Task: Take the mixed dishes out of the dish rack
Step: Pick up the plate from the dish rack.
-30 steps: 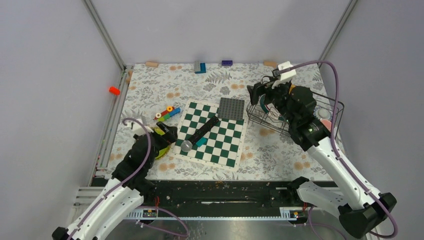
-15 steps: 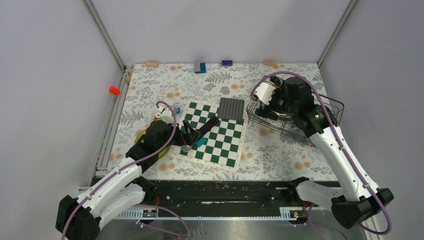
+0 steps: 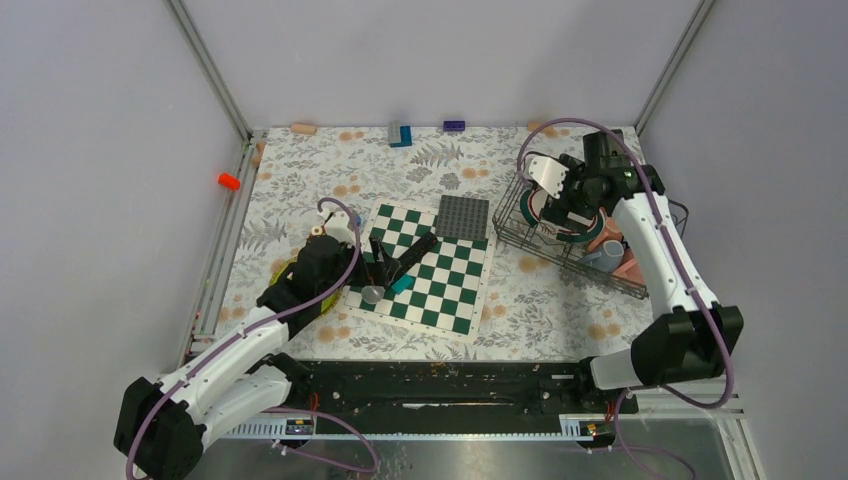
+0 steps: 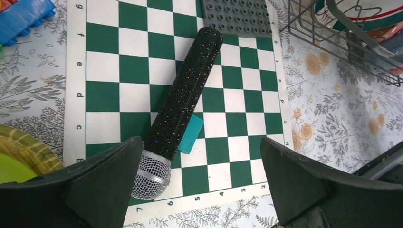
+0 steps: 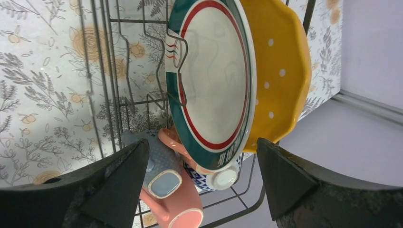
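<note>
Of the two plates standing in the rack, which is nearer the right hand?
The white plate with the green-and-red rim: it stands in front, overlapping the yellow white-dotted plate behind it, as the right wrist view shows.

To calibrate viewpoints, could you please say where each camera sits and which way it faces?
Top external: fixed above and behind the bases, looking down on the floral table; both arms show, left gripper by the green-and-white chessboard, right gripper at the black wire dish rack.
Left wrist: looks down on the chessboard and a black glittery microphone; its open fingers frame the bottom.
Right wrist: looks into the rack at a white, red-and-green-rimmed plate; its open fingers below.
Shared: top and left wrist both show chessboard and microphone.
</note>
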`<action>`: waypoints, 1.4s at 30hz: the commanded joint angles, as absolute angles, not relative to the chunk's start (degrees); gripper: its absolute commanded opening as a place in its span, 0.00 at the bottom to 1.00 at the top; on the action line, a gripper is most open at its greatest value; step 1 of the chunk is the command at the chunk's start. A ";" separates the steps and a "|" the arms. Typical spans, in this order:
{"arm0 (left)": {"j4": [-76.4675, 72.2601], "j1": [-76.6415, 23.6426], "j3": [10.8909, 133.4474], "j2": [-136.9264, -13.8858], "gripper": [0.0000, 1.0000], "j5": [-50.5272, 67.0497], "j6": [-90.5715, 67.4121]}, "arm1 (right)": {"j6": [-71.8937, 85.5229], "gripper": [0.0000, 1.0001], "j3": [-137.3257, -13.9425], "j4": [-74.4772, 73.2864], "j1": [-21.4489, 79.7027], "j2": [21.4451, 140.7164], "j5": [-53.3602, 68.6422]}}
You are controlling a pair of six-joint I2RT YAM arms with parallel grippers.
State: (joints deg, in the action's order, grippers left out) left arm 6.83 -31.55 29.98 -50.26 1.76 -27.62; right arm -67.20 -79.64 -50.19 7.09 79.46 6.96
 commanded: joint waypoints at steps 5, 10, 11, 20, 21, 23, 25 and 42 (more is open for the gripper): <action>4.58 -31.38 32.21 -51.22 0.99 -2.46 -26.69 | -65.31 0.84 -85.19 -45.64 4.48 86.19 7.22; 4.35 -31.38 32.53 -52.51 0.99 -2.81 -26.81 | -66.11 0.80 -81.13 -43.52 4.48 85.53 8.86; 4.38 -31.38 32.66 -52.88 0.99 -2.74 -26.81 | -66.34 0.79 -79.93 -42.54 4.48 85.16 8.81; 3.27 -31.38 33.12 -54.59 0.99 -1.76 -27.49 | -67.03 0.70 -75.37 -40.15 4.48 83.19 10.19; 3.25 -31.38 33.18 -54.70 0.99 -1.64 -27.51 | -66.90 0.68 -75.24 -40.12 4.48 83.26 10.49; 3.33 -31.37 33.29 -54.98 0.99 -1.58 -27.60 | -66.90 0.65 -75.08 -39.92 4.48 83.49 10.88; 3.47 -31.38 33.41 -55.17 0.99 -1.58 -27.60 | -66.91 0.60 -74.91 -39.45 4.48 83.89 10.79; 4.02 -31.38 34.93 -56.89 0.99 -1.76 -27.24 | -65.56 0.43 -71.58 -31.35 4.57 82.92 5.36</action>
State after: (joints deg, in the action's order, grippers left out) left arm 6.39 -31.55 31.53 -56.51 -1.32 -27.44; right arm -66.57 -72.93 -35.92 4.60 85.30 7.77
